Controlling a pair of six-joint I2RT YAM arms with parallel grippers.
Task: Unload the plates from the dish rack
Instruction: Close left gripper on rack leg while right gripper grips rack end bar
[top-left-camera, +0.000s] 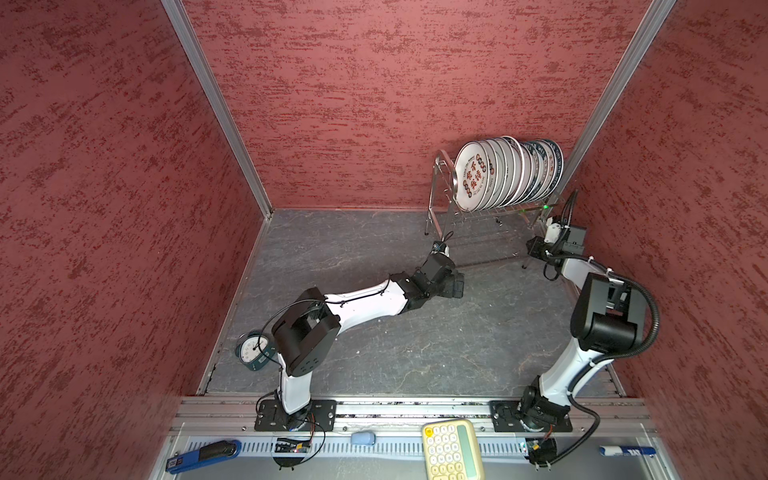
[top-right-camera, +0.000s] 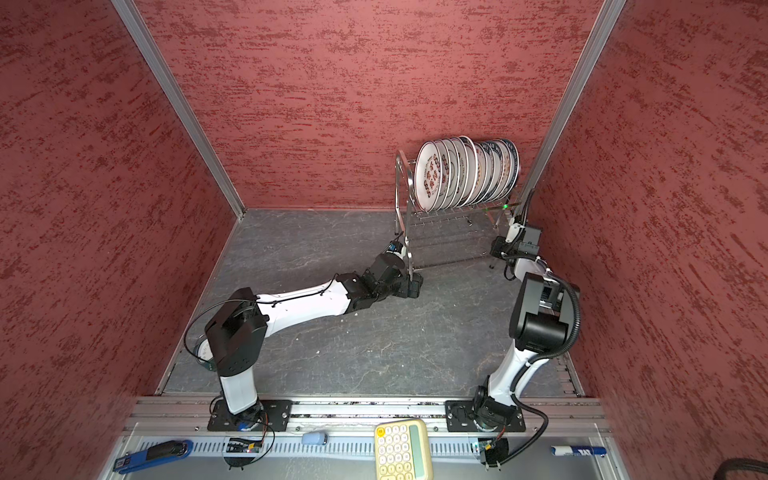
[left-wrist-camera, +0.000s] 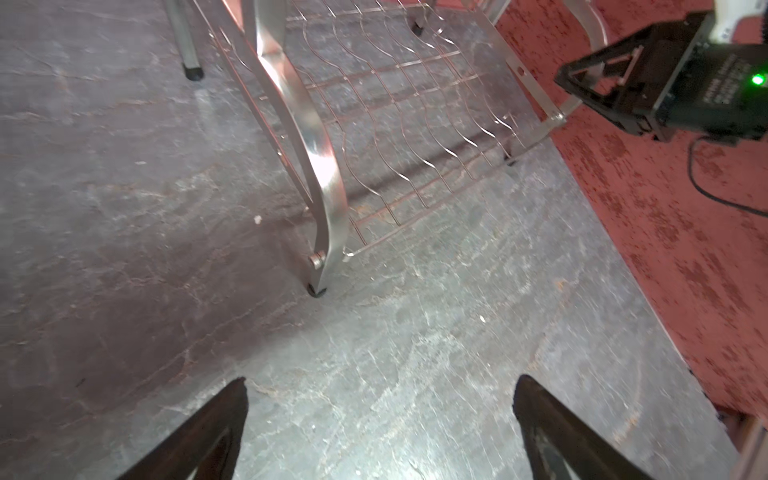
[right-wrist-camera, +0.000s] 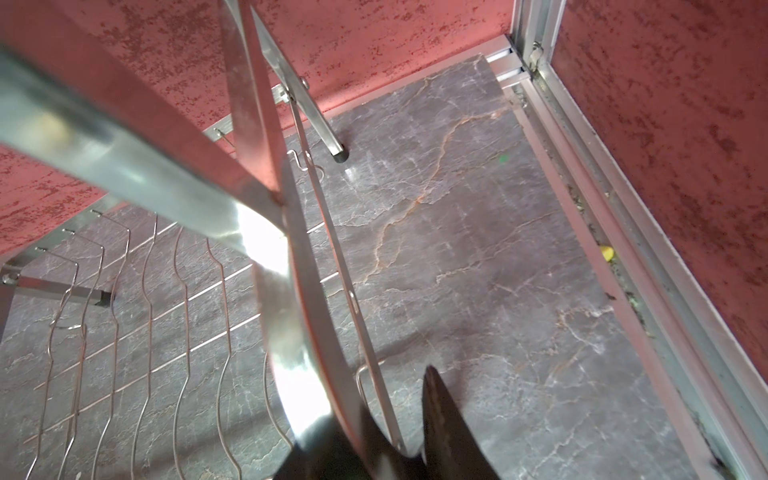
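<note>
Grey tabletop (top-left-camera: 374, 257); white plates (top-left-camera: 507, 174) upright in steel rack (left-wrist-camera: 328, 178); left end effector (left-wrist-camera: 380, 382) apart, right end effector (top-left-camera: 535, 247) unclear.

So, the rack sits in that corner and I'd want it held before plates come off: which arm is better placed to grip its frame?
Right, probably. The dish rack has an end strut between the right gripper's fingers, while the left gripper hangs open over table, short of the near leg.
</note>
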